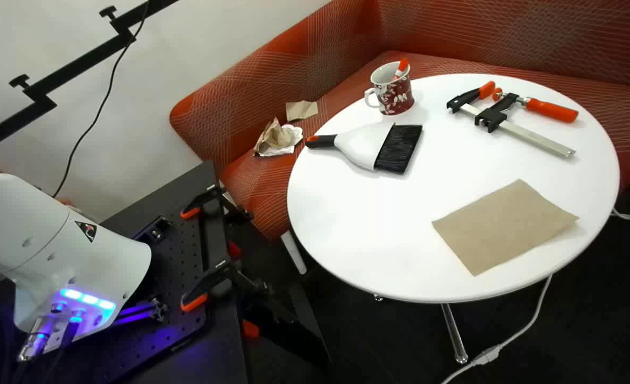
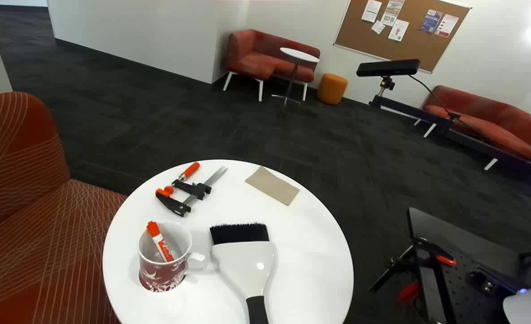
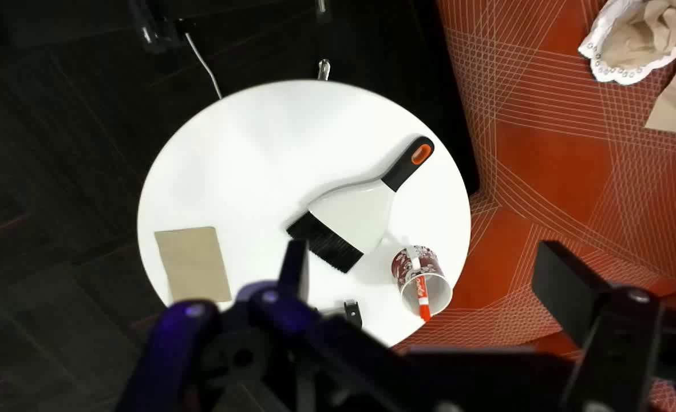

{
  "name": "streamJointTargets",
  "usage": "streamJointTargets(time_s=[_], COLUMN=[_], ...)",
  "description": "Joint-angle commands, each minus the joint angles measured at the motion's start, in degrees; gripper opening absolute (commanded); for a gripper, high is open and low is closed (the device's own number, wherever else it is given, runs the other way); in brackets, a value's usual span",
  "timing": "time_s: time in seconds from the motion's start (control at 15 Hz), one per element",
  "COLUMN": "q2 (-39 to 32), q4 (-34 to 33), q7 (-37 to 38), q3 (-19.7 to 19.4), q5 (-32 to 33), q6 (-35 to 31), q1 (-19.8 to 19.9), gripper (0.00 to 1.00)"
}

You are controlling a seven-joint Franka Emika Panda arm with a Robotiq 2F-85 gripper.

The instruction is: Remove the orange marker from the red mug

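Note:
The orange marker [image 1: 401, 68] stands tilted inside the red mug [image 1: 396, 97], with its orange-red cap above the rim. Both also show in an exterior view, where the marker [image 2: 159, 241] leans on the inner wall of the mug [image 2: 162, 275]. In the wrist view the marker [image 3: 423, 300] lies along the mug's inside, its cap crossing the rim of the mug [image 3: 399, 268]. The mug is upright near the table edge. My gripper [image 3: 421, 260] is open and empty, its fingers wide apart, well above the table. It is out of both exterior views.
A white dustpan with black brush [image 1: 365, 145] lies beside the mug on the round white table [image 1: 368, 229]. An orange-and-black clamp [image 1: 512, 114] and a brown paper sheet [image 1: 504, 226] lie there too. A red bench [image 1: 341, 58] stands behind. Crumpled paper [image 1: 277, 137] lies on it.

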State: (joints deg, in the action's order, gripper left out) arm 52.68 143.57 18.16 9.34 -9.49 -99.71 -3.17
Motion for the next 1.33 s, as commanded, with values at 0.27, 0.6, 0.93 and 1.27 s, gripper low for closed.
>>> streamJointTargets(time_s=[0.27, 0.6, 0.93, 1.27], q2=[0.00, -5.00, -15.34, -28.89], q4=[-0.20, -1.47, -3.43, -7.77], q7=[-0.41, -0.04, 1.76, 5.83], q3=[0.39, 3.03, 7.65, 10.11], q5=[-0.36, 0.75, 2.59, 7.80], q6=[0.25, -5.91, -18.59, -30.40], q1=[0.67, 1.08, 1.24, 1.85], gripper=[1.00, 1.00, 1.00, 1.00])
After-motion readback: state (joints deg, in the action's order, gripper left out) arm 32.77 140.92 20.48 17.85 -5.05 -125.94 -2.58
